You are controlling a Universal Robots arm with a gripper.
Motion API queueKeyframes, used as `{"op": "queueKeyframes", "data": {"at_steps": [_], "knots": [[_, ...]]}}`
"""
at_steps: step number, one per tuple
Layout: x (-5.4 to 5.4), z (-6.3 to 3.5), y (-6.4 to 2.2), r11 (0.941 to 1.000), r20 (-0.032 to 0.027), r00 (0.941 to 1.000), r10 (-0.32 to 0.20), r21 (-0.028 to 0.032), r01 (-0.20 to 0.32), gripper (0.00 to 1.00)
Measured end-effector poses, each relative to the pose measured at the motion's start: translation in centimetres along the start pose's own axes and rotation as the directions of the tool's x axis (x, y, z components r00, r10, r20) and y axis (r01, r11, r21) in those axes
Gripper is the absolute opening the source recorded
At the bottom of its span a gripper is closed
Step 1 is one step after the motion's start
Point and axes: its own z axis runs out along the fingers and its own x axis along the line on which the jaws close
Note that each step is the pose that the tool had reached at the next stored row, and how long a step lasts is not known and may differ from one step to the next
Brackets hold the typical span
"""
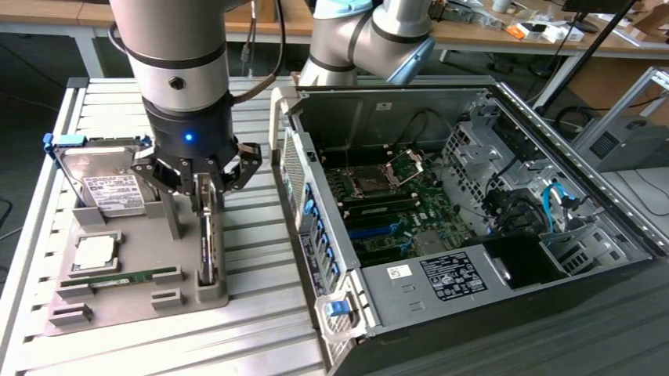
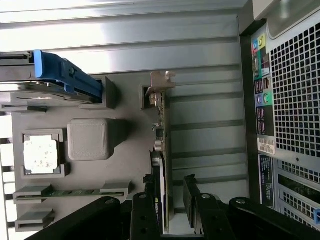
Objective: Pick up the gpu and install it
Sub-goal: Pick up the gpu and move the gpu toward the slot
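In the exterior view, my one pincer (image 1: 206,192) hangs spread over the grey holder (image 1: 125,307). It straddles the one gpu (image 1: 206,251), which stands on edge there. One hard drive (image 1: 105,184), one processor (image 1: 96,251) and one memory stick (image 1: 121,278) share the holder.

In the wrist view, the gpu (image 2: 163,145) runs between my two fingers (image 2: 192,200), with a gap on one side.

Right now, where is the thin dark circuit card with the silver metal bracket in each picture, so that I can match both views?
Exterior view: the thin dark circuit card stands on edge in the grey tray, below the gripper, at the exterior view's left.
Wrist view: the card runs from the gripper to its silver bracket.
Shared landmark: the square silver chip in the tray.
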Motion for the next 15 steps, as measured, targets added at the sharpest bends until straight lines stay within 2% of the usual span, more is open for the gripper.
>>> {"op": "queueKeyframes", "data": {"at_steps": [15], "knots": [[0.02, 0.53, -0.14, 1.0, 0.0, 1.0, 0.0, 0.0, 0.0, 0.36]]}}
